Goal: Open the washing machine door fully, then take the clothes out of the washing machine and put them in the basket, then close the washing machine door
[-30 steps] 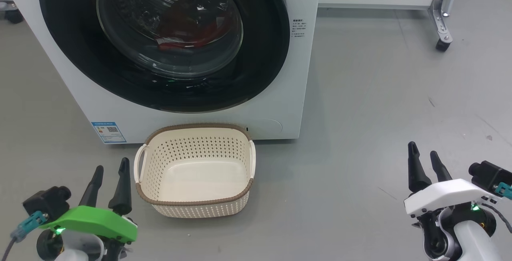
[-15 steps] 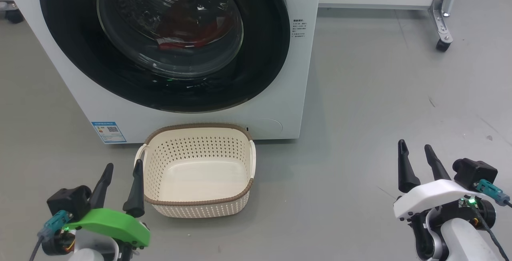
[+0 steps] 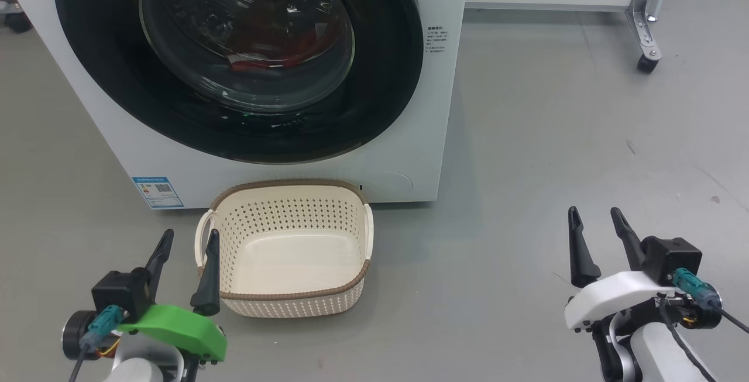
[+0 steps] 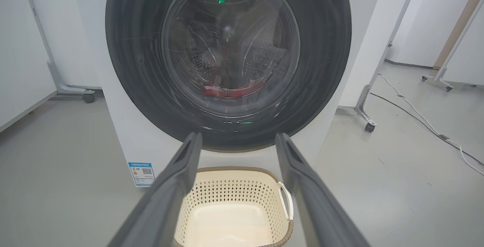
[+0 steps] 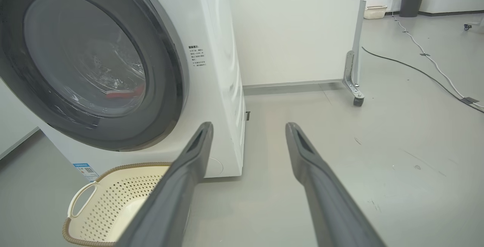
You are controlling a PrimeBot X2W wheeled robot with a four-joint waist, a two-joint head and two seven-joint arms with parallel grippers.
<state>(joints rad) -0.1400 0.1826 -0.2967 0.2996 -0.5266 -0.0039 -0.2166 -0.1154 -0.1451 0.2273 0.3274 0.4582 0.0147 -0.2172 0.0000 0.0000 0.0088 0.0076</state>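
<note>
The washing machine door [image 3: 380, 78] was shut against the washing machine [image 3: 433, 154], so the first step, opening it, was not yet done. Through its glass the clothes [image 3: 275, 57] showed as a red heap low in the drum. The basket [image 3: 292, 183] stood empty on the floor, just in front of the machine and below the door. The left gripper [image 3: 191, 236] hung near the basket's left handle, its two fingers apart and holding nothing. The right gripper [image 3: 594, 213] was well apart from the machine, over the floor on the right, fingers also spread and empty.

In my judgement the door will be stiff and rather heavy, and its glossy black rim may be slippery. A finger should therefore hook behind the outer edge of the rim and not press on the glass. On which side the catch was, I could not tell. The clothes looked soft and light and will hang limp, so pinching a thick fold in the middle seems better than a loose end.
</note>
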